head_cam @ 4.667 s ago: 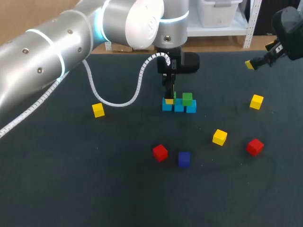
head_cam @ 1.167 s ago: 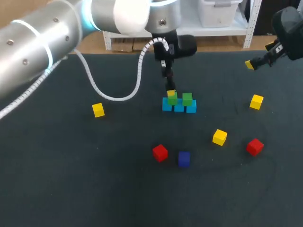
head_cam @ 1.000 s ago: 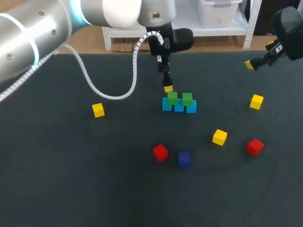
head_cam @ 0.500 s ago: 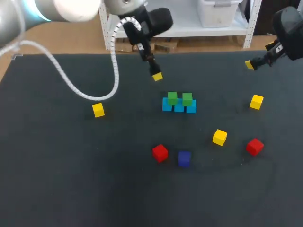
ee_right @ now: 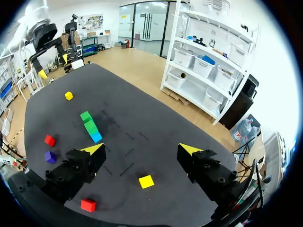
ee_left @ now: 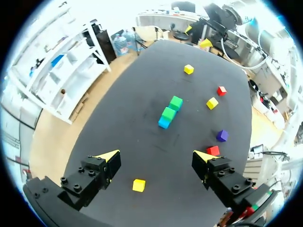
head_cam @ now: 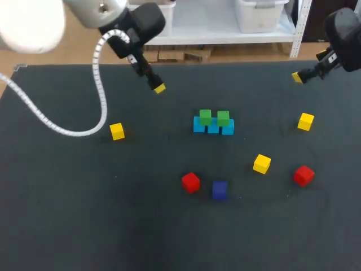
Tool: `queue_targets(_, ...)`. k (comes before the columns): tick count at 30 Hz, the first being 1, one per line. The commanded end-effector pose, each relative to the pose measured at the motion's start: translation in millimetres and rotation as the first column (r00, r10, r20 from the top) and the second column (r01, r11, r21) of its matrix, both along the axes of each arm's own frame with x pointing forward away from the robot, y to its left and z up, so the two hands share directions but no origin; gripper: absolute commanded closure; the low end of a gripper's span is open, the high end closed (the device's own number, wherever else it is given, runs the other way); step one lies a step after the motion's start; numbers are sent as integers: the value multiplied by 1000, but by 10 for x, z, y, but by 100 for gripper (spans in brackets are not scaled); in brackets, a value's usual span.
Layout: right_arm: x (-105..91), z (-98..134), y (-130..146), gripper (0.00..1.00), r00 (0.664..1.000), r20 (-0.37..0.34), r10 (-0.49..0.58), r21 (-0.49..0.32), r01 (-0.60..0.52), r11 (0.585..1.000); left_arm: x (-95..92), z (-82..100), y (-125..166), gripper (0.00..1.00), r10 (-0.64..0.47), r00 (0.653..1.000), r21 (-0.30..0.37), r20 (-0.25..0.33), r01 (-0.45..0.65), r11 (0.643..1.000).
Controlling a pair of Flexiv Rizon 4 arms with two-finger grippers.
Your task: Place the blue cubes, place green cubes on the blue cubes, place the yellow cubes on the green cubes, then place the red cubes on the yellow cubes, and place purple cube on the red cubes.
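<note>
**A:** Near the middle of the table (head_cam: pixel 67 226), a touch toward 1 o'clock, what's built so far?

**B:** Three blue cubes (head_cam: pixel 213 128) in a row with small gaps, with two green cubes (head_cam: pixel 205 117) sitting on top. I'd say the first two layers are done.

**A:** And what's left?

**B:** Everything above that. Three yellow cubes (head_cam: pixel 262 164) lie loose at 9, 3 and 5 o'clock from the stack, all well apart from it. Two red cubes (head_cam: pixel 190 182) sit at 7 and 4 o'clock. The purple cube (head_cam: pixel 219 189) is at 6, just beside the nearer red one.

**A:** Is either gripper carrying anything?

**B:** No. The left gripper (ee_left: pixel 156 154) hangs over the table at 10 o'clock from the stack, fingers spread wide with nothing between them. The right gripper (ee_right: pixel 140 148) is out at 2 o'clock, also spread wide and empty.

**A:** How will the cubes handle?

**B:** They look small, rigid and flat-faced with crisp edges, probably painted wood or plastic. They should stack well but leave little margin. The table's dark cover looks matte and slightly fuzzy, so I'd expect little sliding.
</note>
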State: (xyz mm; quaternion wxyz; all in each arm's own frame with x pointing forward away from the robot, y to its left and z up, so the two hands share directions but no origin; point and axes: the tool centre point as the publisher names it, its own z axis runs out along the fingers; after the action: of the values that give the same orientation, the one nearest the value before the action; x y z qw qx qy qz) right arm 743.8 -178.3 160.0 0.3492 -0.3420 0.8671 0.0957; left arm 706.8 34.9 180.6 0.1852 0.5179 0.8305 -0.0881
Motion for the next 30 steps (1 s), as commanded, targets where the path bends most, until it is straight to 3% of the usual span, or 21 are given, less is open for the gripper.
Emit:
queue_targets(1,-9,9,0,0,1000,-1,-2,-2,2,1000,-157,24,244,0,106,960,-199,259,-54,979)
queue_targets(5,-9,9,0,0,1000,-1,-2,-2,2,1000,-182,60,374,0,136,950,-204,280,-79,976)
queue_targets(17,-9,9,0,0,1000,-1,-2,-2,2,1000,-237,34,563,0,127,956,-168,264,-85,982)
queue_targets(30,-9,9,0,0,1000,-1,-2,-2,2,1000,-226,67,656,0,176,956,-232,235,-121,965)
